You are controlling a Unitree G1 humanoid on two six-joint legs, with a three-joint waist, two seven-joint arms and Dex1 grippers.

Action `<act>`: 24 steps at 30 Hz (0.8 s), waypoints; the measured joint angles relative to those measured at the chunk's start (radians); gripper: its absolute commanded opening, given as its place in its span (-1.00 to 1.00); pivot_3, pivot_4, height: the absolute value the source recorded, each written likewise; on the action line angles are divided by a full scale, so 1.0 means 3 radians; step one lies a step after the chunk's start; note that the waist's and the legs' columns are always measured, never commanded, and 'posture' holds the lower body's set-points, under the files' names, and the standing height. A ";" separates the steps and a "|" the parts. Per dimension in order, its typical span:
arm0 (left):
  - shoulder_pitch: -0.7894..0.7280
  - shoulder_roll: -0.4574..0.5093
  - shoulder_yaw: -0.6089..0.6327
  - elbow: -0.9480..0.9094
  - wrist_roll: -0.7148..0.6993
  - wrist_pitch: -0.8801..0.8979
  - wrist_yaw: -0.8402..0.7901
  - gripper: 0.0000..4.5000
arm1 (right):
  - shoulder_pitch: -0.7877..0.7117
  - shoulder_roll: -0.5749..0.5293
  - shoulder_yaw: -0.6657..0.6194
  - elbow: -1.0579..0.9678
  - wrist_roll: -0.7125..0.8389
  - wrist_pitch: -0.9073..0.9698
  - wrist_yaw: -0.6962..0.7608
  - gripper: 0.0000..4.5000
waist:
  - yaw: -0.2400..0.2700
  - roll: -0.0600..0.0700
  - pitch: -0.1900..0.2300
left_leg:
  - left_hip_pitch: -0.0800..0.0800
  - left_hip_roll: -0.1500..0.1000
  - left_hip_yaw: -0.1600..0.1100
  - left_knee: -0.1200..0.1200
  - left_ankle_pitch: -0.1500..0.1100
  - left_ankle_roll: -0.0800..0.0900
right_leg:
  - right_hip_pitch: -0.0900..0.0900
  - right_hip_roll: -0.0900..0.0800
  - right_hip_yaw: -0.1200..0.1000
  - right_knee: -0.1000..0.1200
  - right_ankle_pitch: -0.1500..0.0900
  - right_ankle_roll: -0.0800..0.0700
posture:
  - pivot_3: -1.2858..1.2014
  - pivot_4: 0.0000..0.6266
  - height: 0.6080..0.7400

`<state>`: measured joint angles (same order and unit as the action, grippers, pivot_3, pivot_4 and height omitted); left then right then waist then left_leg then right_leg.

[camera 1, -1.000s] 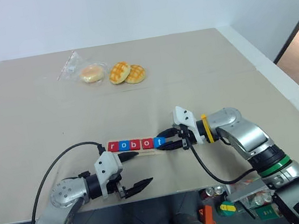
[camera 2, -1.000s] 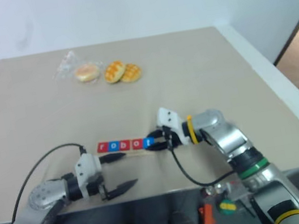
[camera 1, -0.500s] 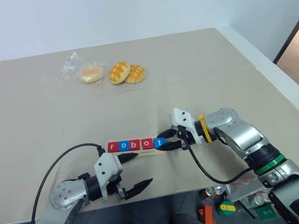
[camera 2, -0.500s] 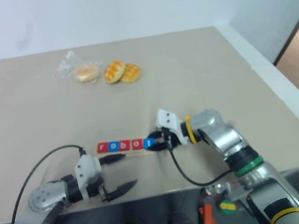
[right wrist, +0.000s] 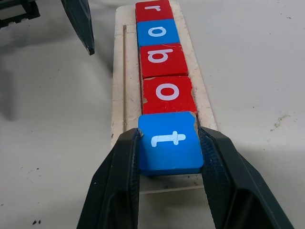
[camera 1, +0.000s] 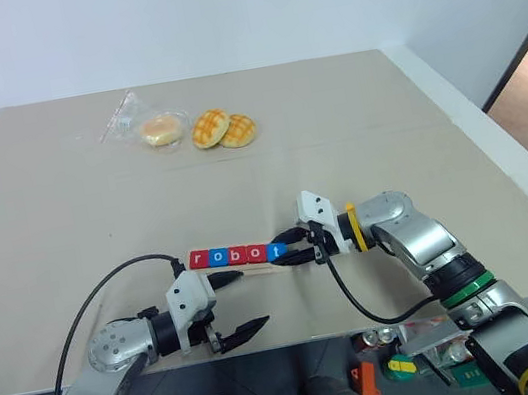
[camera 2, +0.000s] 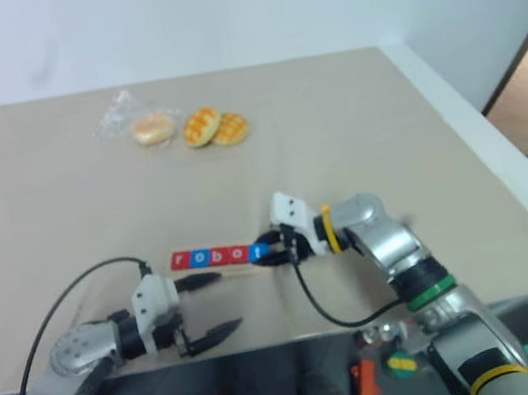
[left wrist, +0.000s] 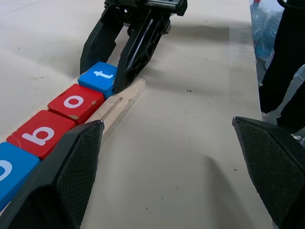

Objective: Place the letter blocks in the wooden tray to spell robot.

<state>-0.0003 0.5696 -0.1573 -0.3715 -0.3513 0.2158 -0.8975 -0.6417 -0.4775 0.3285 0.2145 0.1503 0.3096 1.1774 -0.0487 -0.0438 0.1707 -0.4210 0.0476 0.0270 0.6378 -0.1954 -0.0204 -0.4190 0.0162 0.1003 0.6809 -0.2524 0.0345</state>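
Five letter blocks point(camera 1: 233, 255) lie in a row on the wooden tray point(right wrist: 119, 71) and read r, o, b, o, t. My right gripper point(camera 1: 291, 251) is shut on the blue t block point(right wrist: 169, 140) at the tray's right end. That block touches the red o block point(right wrist: 167, 93). My left gripper point(camera 1: 244, 302) is open with nothing in it. It is low over the table, just in front of the tray's left half. The left wrist view shows the right gripper's fingers point(left wrist: 138, 52) clamping the t block point(left wrist: 99, 76).
Two golden buns point(camera 1: 223, 128) and a bun in a clear plastic wrapper point(camera 1: 156, 127) lie at the far middle of the table. The table's front edge point(camera 1: 298, 339) runs just in front of my left gripper. A black cable point(camera 1: 106, 285) loops from the left arm.
The right arm has edged slightly left, still gripping the t block at the end of the row. The left gripper has stayed open and still.
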 measured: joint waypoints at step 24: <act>-0.0003 0.0008 0.0000 -0.0001 -0.0002 0.0001 0.0056 1.00 | -0.0075 0.0057 -0.0266 -0.0249 0.0210 0.0347 -0.0124 0.87 | 0.0000 0.0001 0.0000 | -0.0001 -0.0001 -0.0001 -0.0001 0.0000 0.0000 | -0.0001 -0.0001 -0.0001 0.0000 -0.0001 -0.0001 | 0.03 -0.52 1.00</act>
<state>-0.0011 0.5719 -0.1572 -0.3716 -0.3518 0.2163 -0.8807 -0.6641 -0.4602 0.2486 0.1397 0.2132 0.4139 1.1402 -0.0486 -0.0436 0.1709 -0.4213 0.0474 0.0268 0.6374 -0.1954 -0.0204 -0.4192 0.0159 0.1001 0.6809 -0.2526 0.0343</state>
